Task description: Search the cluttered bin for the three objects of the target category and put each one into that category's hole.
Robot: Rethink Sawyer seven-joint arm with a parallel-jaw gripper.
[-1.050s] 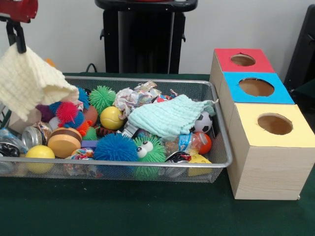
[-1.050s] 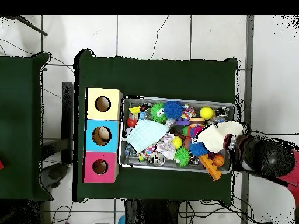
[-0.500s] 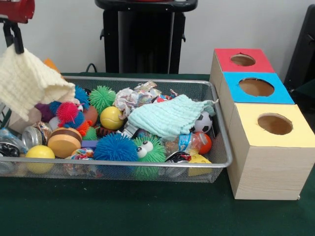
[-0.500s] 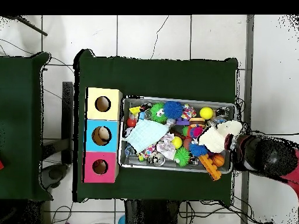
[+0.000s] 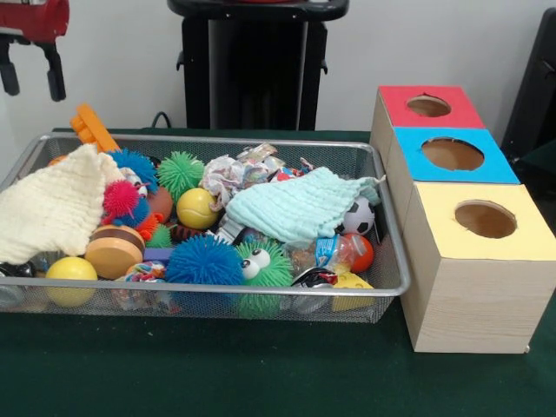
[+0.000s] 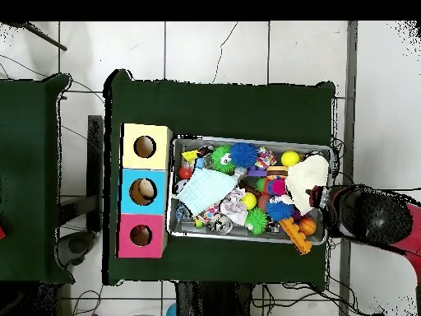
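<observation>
Cloths: cream cloth (image 5: 52,208) draped over toys at bin's (image 5: 382,217) nine o'clock, just released onto them; end effector (image 5: 31,74) above, wide, empty.

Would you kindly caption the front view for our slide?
Open gripper above the wire bin, cream cloth lying at one end among toys.

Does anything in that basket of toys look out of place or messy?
Yes. A cream cloth lies crumpled at one end of the wire bin, draped over toys and its rim. An orange toy pokes above the rim there. The claw hangs open above, empty.
</observation>
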